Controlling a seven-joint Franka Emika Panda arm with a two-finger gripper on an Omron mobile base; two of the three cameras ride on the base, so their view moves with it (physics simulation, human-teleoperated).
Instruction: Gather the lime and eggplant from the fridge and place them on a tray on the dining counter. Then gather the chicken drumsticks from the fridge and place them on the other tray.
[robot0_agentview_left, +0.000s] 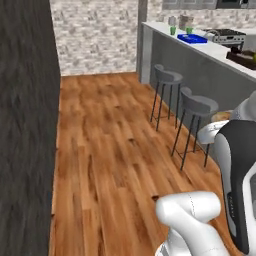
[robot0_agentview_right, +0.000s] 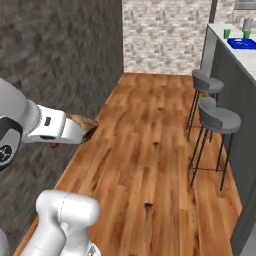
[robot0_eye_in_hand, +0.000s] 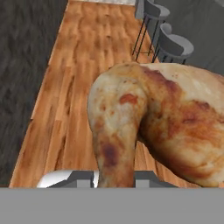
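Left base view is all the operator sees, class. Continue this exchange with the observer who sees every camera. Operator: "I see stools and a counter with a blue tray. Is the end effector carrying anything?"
Observer: Yes. The end effector is shut on a browned chicken drumstick, narrow end between the fingers.
Operator: Where is it relative to the room?
Observer: In the right base view it is held out over the wooden floor, close beside the dark wall.
Operator: Which way does the hand point?
Observer: In the hand view the two stools stand beyond the drumstick, so it looks along the floor toward them.
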